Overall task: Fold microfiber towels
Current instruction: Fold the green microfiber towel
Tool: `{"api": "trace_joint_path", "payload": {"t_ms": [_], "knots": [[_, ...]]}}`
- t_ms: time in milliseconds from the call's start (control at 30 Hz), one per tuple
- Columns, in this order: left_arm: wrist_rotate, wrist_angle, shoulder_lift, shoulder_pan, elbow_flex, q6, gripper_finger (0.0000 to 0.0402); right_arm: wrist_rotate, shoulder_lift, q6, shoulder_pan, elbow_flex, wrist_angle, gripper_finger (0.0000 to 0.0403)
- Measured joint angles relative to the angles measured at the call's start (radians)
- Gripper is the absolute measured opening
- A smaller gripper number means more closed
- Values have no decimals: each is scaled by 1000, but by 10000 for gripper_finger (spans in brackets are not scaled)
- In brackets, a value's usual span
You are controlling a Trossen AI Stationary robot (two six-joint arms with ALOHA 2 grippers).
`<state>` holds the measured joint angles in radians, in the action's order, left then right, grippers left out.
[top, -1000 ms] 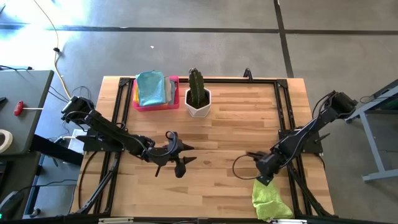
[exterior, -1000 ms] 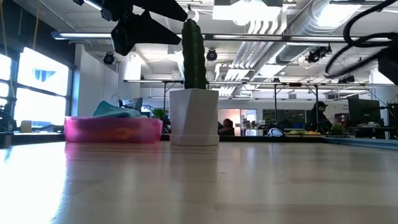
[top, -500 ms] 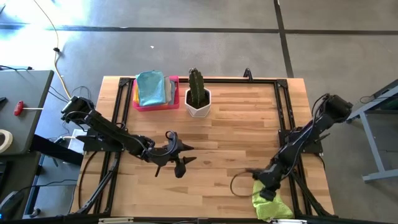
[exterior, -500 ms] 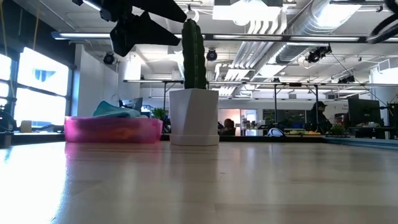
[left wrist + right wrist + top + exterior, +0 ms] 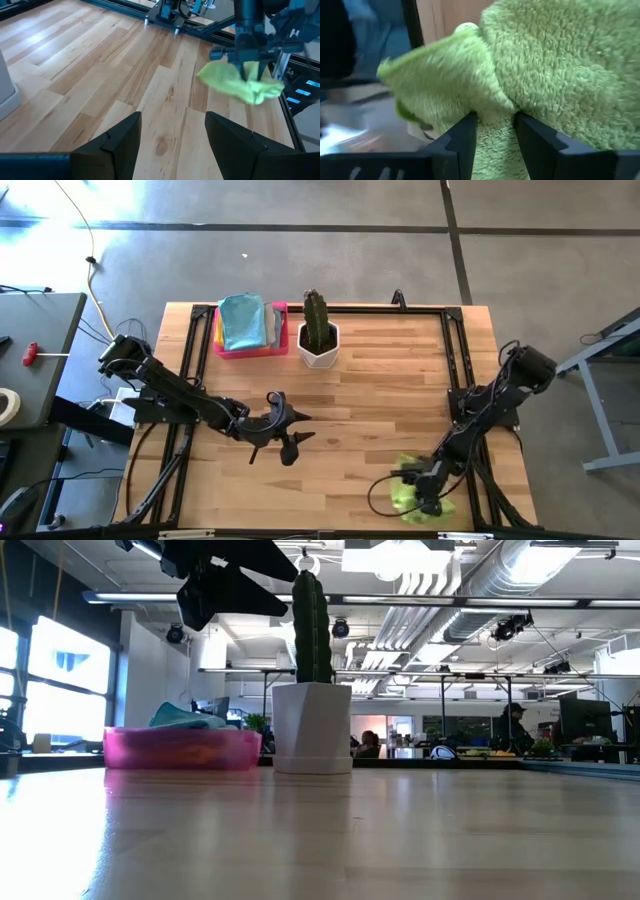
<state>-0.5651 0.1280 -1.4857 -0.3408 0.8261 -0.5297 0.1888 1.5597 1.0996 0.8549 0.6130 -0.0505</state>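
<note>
One lime towel [image 5: 420,492] pinched in right gripper [image 5: 428,494] at table edge, unfolded; rest sit in pink tray [image 5: 222,346]; left gripper [image 5: 170,135] wide, idle.

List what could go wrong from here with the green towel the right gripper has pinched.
1. The right gripper pinches only a small bunched fold of the green towel, so the cloth may slip out while it is carried.
2. The towel is at the table's near right corner, beside the frame rail; a hanging part could catch on it or drop off the edge.
3. The left gripper waits open mid-table, so the towel may land crumpled.
</note>
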Motion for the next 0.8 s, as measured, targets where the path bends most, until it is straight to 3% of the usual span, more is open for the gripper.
{"api": "trace_joint_path", "payload": {"t_ms": [133,267,367,433,633,800], "knots": [[1,-4,0,0,0,-12,209,-313,7,-327,-58,-2,26,133],[2,-5,0,0,0,-16,209,-768,14,-648,-152,-8,111,133],[3,-5,0,0,0,-16,209,-1002,1,-716,-221,-6,179,133],[3,-7,0,0,0,-16,209,-988,-25,-708,-251,-4,179,133],[4,-46,0,0,0,-16,209,-717,-80,-766,-259,43,188,133],[-4,-57,0,2,0,-16,209,-759,-18,-790,-299,54,265,133]]}}
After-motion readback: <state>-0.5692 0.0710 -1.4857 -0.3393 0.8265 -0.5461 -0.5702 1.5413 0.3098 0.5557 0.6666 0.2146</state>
